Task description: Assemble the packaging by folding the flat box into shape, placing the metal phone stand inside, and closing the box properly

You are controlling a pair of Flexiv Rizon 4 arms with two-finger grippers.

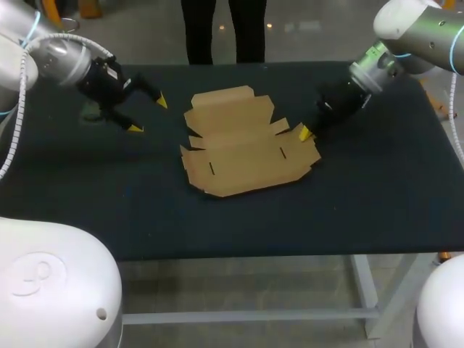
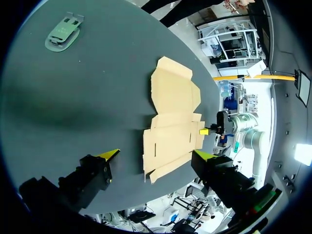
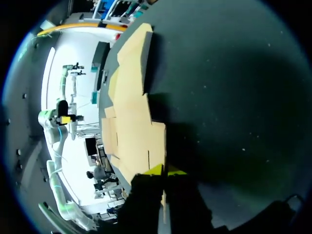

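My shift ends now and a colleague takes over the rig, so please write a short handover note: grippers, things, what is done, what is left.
Left gripper: open and empty, above the table, left of the flat box.
Right gripper: shut on the box's right edge.
Phone stand: lies on the table at the left side, apart from the box.
Done: no fold completed; the box lies mostly flat, with some flaps slightly raised.
Left: fold the box into shape, put the stand inside, close it.

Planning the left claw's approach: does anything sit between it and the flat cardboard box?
Nothing visible: only bare table separates the left claw from the flat box. The phone stand lies off to the side.
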